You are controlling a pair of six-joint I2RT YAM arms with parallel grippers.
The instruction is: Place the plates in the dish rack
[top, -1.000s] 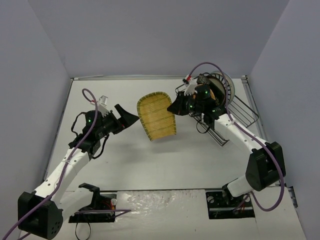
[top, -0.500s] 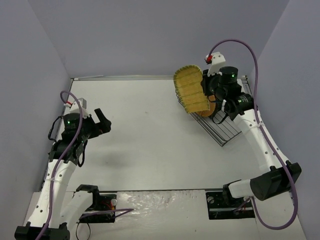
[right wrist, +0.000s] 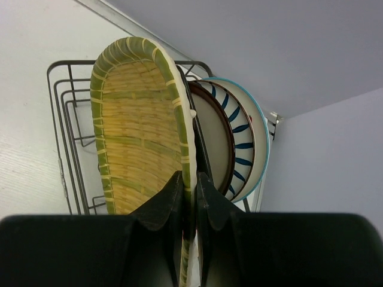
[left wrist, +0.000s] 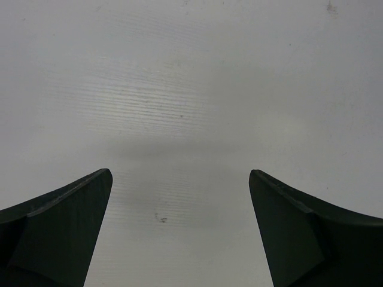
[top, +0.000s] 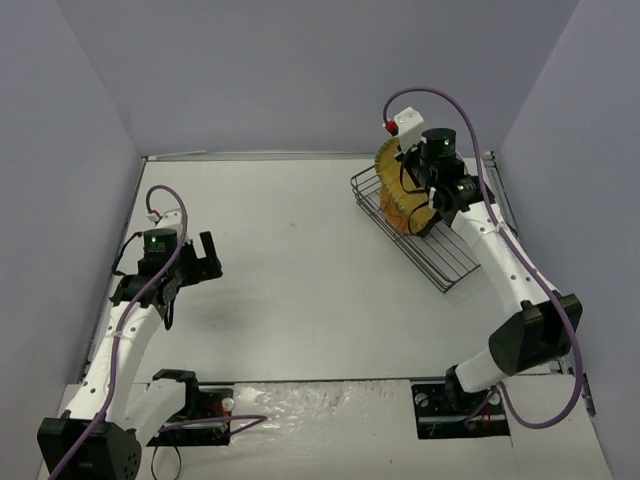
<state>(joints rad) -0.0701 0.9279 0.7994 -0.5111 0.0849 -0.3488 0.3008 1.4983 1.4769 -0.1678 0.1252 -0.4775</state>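
The yellow square plate (right wrist: 140, 137) looks stiff and glazed, so it is probably slippery and liable to chip against wire. A pinch on its thin rim, as here, seems the sensible hold, though it would let the plate swing if the grip loosened. The right end effector (right wrist: 190, 179) is clamped on that rim, one finger on each face, and the plate stands on edge beyond it. The plate is at the far end of the dish rack (top: 445, 262), just beside the red-rimmed cream plate (right wrist: 216, 146) and the striped plate (right wrist: 242, 143) behind it. Whether its far edge has seated between the dividers cannot be told. The left end effector (left wrist: 179, 171) hangs over the counter (top: 300, 270), fingers apart, well away from the rack.
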